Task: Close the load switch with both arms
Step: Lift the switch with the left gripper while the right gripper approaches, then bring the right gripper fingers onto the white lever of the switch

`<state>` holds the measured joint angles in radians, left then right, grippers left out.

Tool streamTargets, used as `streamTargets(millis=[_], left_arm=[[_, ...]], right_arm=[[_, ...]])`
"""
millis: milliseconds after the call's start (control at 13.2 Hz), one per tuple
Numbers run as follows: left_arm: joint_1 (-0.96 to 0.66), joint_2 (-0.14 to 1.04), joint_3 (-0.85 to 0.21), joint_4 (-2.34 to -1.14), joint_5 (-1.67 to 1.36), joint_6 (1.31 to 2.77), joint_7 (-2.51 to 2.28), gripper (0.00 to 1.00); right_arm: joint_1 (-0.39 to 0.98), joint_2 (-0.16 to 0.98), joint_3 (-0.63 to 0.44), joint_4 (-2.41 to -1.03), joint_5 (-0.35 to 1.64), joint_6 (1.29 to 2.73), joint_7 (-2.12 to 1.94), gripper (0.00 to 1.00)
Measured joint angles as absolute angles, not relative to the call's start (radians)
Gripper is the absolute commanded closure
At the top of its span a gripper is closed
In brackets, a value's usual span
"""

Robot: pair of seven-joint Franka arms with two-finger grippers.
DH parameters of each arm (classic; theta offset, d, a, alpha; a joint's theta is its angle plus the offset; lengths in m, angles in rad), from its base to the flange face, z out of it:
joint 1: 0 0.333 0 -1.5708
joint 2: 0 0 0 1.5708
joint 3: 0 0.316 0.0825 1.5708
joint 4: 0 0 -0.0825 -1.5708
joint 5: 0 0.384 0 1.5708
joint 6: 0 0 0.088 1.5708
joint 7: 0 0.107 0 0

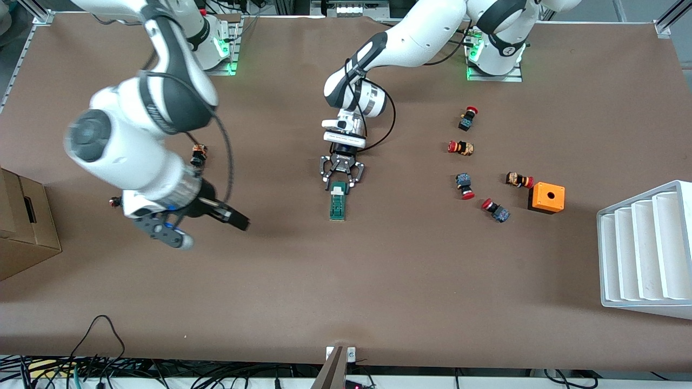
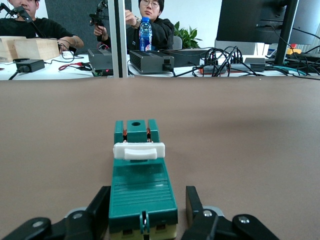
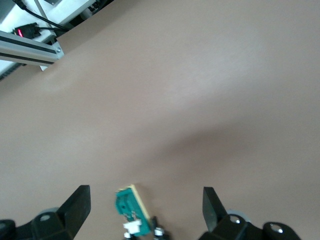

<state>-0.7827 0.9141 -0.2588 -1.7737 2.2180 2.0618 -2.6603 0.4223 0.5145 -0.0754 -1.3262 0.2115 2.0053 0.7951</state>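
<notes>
Left wrist view: left end effector [image 2: 143,220] fingers [image 2: 97,210] straddle the base end of the dark-green rectangular load switch [image 2: 141,187] w/ white sliding piece [image 2: 138,150]; one pad looks to touch, the other shows a gap, so no firm grip yet. Switch lies mid brown table [image 1: 378,281], near the red-capped push buttons [image 1: 463,147].

Right end effector [image 1: 162,229] hovers wide open, empty, toward its own arm's end of the table.

Risks: uneven pinch could twist or skate the switch; if right pushes the slider before left clamps, the block slides instead of closing.
</notes>
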Motion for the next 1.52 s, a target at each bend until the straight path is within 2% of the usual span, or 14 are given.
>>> streamTargets(millis=[380, 759, 911, 1215, 1366, 1518], left_arm=[[-0.784, 0.915, -0.257, -1.781, 2.217, 2.040, -2.660, 0.52], [-0.785, 0.916, -0.257, -1.781, 2.217, 2.037, -2.660, 0.54], [-0.785, 0.916, -0.257, -1.781, 2.217, 2.037, -2.660, 0.54], [-0.785, 0.916, -0.257, -1.781, 2.217, 2.037, -2.660, 0.56], [-0.785, 0.916, -0.257, -1.781, 2.217, 2.037, -2.660, 0.56], [-0.785, 0.916, -0.257, -1.781, 2.217, 2.036, -2.660, 0.56]], right_arm=[[0.544, 0.598, -0.093, -1.326, 0.212, 2.130, 1.181, 0.01], [0.603, 0.634, -0.102, -1.370, 0.212, 2.168, 1.430, 0.04], [0.622, 0.634, -0.102, -1.400, 0.212, 2.186, 1.486, 0.08], [0.695, 0.638, -0.102, -1.519, 0.212, 2.334, 1.583, 0.18], [0.728, 0.639, -0.102, -1.558, 0.211, 2.359, 1.613, 0.30], [0.754, 0.638, -0.103, -1.576, 0.211, 2.364, 1.639, 0.31]])
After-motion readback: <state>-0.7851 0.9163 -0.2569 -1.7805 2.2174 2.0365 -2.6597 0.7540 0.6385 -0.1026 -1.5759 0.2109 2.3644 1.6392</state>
